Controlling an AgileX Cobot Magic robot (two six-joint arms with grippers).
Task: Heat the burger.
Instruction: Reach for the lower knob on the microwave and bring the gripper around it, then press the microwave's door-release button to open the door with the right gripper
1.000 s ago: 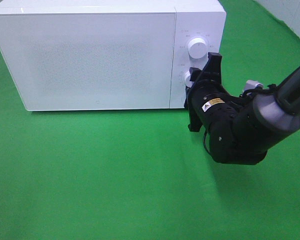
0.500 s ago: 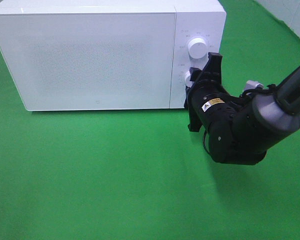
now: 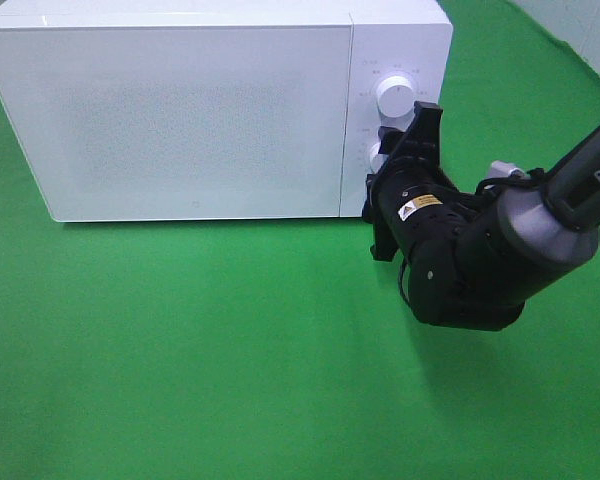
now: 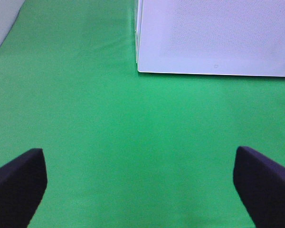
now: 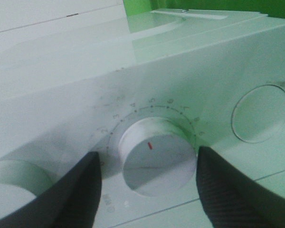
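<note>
The burger is out of view. The white microwave (image 3: 200,110) stands with its door shut. My right gripper (image 3: 398,152) is at the control panel, and its jaws straddle the lower dial (image 5: 156,156) without clamping it. That dial has a red mark, and a dark finger (image 5: 80,194) sits apart from its rim on one side. The other finger (image 5: 228,190) lies close beside the rim. The upper dial (image 3: 394,95) is free. My left gripper (image 4: 142,190) is open over bare green cloth, short of the microwave's front corner (image 4: 138,70). It does not show in the high view.
A green cloth (image 3: 180,350) covers the table in front of the microwave. The bulky right arm (image 3: 480,250) stretches in from the right edge, low over the cloth. A pale wall strip (image 3: 580,25) runs along the back right.
The right gripper's jaws have spread a little around the lower dial. The wrist has shifted slightly left and toward the microwave. The microwave and its door stay as they were.
</note>
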